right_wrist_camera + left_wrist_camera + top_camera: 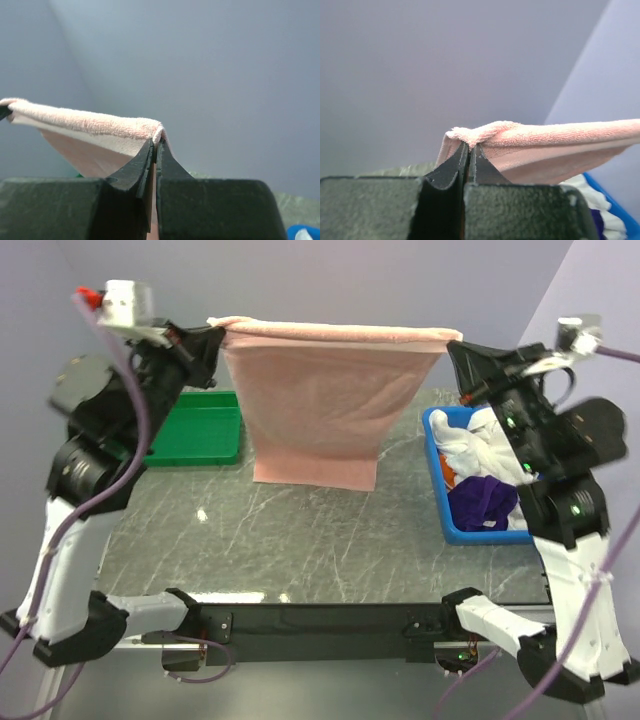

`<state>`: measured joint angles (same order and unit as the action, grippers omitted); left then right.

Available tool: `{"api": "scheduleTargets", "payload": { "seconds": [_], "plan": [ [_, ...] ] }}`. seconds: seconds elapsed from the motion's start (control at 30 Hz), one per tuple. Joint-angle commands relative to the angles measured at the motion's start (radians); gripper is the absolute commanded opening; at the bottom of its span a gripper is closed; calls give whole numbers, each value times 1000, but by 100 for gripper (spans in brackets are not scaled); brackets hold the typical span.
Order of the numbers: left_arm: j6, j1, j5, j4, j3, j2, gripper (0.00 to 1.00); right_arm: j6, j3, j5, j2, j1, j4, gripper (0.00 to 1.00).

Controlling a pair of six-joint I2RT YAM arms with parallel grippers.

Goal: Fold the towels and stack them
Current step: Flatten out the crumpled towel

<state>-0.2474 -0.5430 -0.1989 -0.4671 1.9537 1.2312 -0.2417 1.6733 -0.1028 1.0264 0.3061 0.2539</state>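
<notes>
**Lavender walls, grey marbled counter: one pink towel held up between two arms**

Grey marbled stone counter (300,540) carries one flat green plastic tray (200,430) at far left and one blue plastic bin (441,512) at right. One salmon-pink terry towel (315,405) hangs stretched above the middle. The left end effector (469,150) is clamped on one top corner and the right end effector (155,145) on the other. The bin holds bunched white cloth (480,445), count unclear, one deep purple towel (482,502) and a sliver of orange cloth (449,478). The hanging towel hides the counter's far middle.
</notes>
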Motion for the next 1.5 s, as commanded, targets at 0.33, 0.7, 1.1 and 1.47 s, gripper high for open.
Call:
{"api": "scheduleTargets", "payload": {
  "seconds": [0.33,0.7,1.1,1.47],
  "plan": [
    [50,31,249,59,195,-173,0,88,350,-98,-111,-24,68,0],
    [63,31,90,81,171,-78,0,38,408,-34,49,-25,36,0],
    [5,239,-76,220,209,454,0,85,471,184,564,-94,-91,0],
    [-21,357,45,299,264,921,0,93,391,135,923,-150,-284,0]
  ]
}}
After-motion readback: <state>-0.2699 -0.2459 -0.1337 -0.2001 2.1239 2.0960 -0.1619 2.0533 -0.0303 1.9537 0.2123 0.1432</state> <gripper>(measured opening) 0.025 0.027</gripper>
